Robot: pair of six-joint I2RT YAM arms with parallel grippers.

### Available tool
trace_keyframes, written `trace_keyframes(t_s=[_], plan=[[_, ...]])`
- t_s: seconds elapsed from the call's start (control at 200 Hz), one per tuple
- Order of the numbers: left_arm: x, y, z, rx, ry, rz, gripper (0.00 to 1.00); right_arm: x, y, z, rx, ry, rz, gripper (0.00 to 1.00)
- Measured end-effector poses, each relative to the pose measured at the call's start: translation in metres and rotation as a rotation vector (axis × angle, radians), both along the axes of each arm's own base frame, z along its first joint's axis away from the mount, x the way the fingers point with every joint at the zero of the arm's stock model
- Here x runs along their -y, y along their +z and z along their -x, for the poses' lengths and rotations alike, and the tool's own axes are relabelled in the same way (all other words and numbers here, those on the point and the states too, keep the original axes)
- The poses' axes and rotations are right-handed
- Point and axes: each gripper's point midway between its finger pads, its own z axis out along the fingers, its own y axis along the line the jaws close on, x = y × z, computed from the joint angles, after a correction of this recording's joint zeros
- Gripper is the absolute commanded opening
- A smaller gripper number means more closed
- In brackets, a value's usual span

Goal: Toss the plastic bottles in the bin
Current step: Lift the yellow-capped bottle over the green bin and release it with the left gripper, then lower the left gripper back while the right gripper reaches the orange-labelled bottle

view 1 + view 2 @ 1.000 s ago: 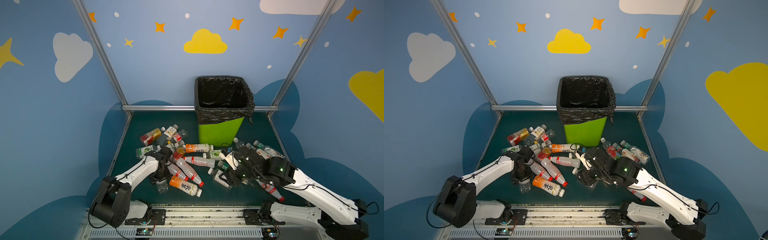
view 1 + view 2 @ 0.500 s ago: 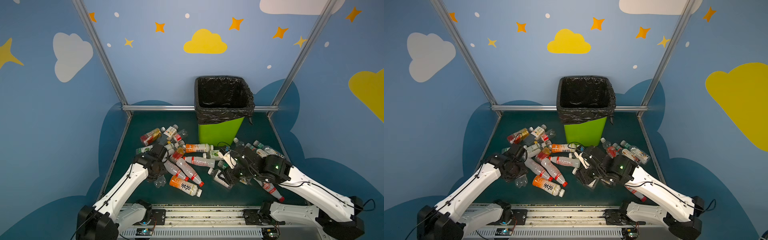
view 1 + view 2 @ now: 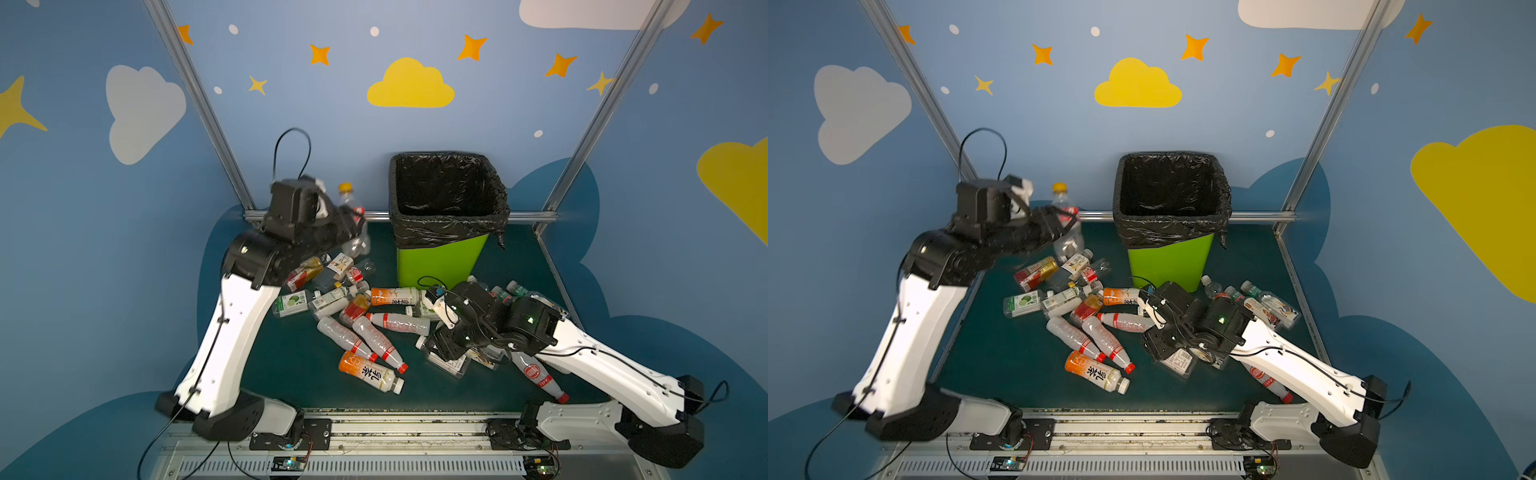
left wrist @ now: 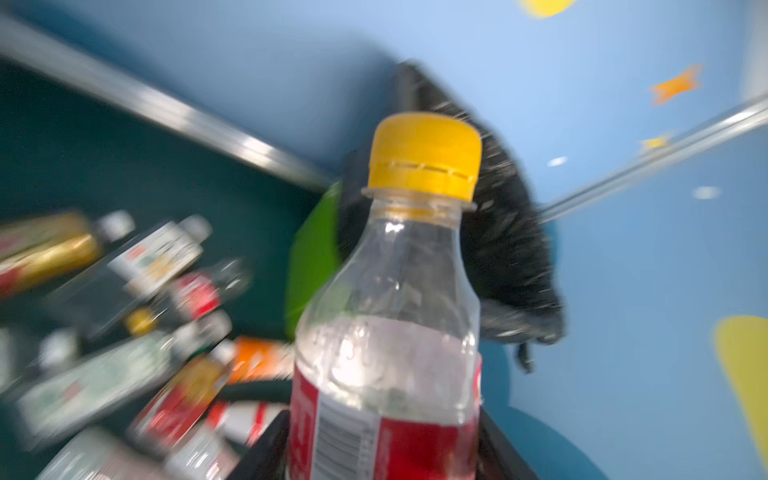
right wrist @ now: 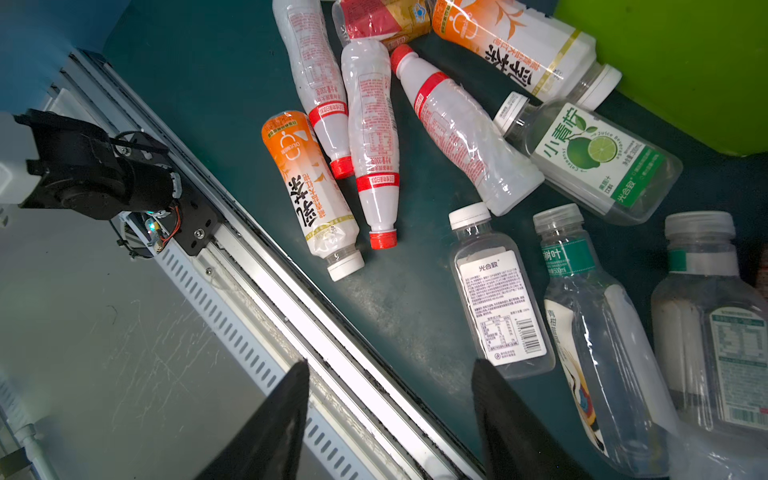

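My left gripper (image 3: 353, 222) (image 3: 1064, 226) (image 4: 384, 451) is raised left of the bin and shut on a clear plastic bottle (image 3: 352, 208) (image 4: 386, 316) with a yellow cap and a red label, held upright. The lime-green bin (image 3: 440, 262) (image 3: 1169, 262) with its black bag stands at the back middle, to the right of the held bottle. Several plastic bottles (image 3: 365, 328) (image 3: 1096, 332) lie scattered on the green mat. My right gripper (image 3: 446, 353) (image 5: 390, 374) hangs open and empty low over the front right bottles, with a flat clear bottle (image 5: 498, 299) beside one finger.
A metal rail (image 5: 257, 282) runs along the mat's front edge, under the right gripper's jaws. More bottles (image 3: 519, 295) lie right of the bin behind the right arm. Blue walls and metal posts (image 3: 582, 137) close the back and sides.
My left arm has risen from the bottle pile and swung up and back toward the bin with the yellow-capped bottle in its grip. The right arm has barely moved.
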Motion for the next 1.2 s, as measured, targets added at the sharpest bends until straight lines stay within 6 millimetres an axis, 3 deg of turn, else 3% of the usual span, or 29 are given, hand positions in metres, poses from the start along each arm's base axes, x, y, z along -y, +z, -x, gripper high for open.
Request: trace_keyframes(t_s=[0.04,0.085,0.115,0.12,0.165,0.23,0.275,0.35,0.39,0.476,0.581,0.661,0.726,0.786,0.846,0.906,1.111,1.202], plan=[[0.029,0.020,-0.022,0.070,-0.069,0.023,0.66,-0.001,0.000,-0.001,-0.001,-0.002,0.000,0.63],[0.056,0.034,-0.041,0.133,-0.129,0.047,0.99,-0.001,0.000,-0.003,-0.004,-0.006,-0.002,0.63],[0.076,0.040,-0.057,0.184,-0.171,0.064,1.00,-0.001,0.000,-0.004,-0.005,-0.009,-0.003,0.64],[0.078,0.049,-0.056,0.214,-0.180,0.080,1.00,0.000,0.000,-0.004,-0.006,-0.009,-0.003,0.64],[0.102,0.041,-0.077,0.247,-0.222,0.102,1.00,0.000,0.000,-0.005,-0.008,-0.014,-0.006,0.64],[0.131,0.002,-0.101,0.196,-0.265,0.092,1.00,0.000,0.001,-0.007,-0.009,-0.025,-0.013,0.66],[0.141,-0.029,-0.111,0.138,-0.275,0.052,1.00,0.001,0.001,-0.008,-0.009,-0.032,-0.016,0.66],[0.147,-0.044,-0.112,0.127,-0.284,0.003,1.00,0.004,0.001,-0.009,-0.005,-0.046,-0.024,0.67],[0.144,-0.046,-0.106,0.124,-0.283,-0.030,1.00,0.007,0.001,-0.009,-0.002,-0.057,-0.028,0.68],[0.130,-0.029,-0.083,0.152,-0.268,-0.088,1.00,0.018,0.004,-0.009,0.013,-0.080,-0.042,0.69],[0.081,0.018,-0.032,0.226,-0.203,-0.134,1.00,0.031,0.010,-0.014,0.036,-0.121,-0.062,0.70],[0.029,0.056,0.022,0.303,-0.122,-0.147,1.00,0.042,0.011,-0.023,0.044,-0.169,-0.060,0.70],[-0.005,0.069,0.057,0.331,-0.068,-0.152,1.00,0.053,0.008,-0.033,0.043,-0.215,-0.045,0.70],[-0.026,0.067,0.080,0.328,-0.033,-0.162,1.00,0.064,0.004,-0.041,0.040,-0.260,-0.027,0.70],[-0.041,0.049,0.094,0.286,-0.008,-0.184,1.00,0.075,0.000,-0.048,0.036,-0.300,-0.003,0.70],[-0.047,0.011,0.097,0.192,0.004,-0.228,1.00,0.086,-0.004,-0.052,0.032,-0.333,0.022,0.70],[-0.052,-0.156,0.098,-0.234,0.018,-0.398,1.00,0.097,-0.024,-0.048,-0.006,-0.318,0.082,0.71],[-0.060,-0.210,0.115,-0.363,0.034,-0.413,1.00,0.093,-0.039,-0.038,-0.055,-0.267,0.087,0.71]])
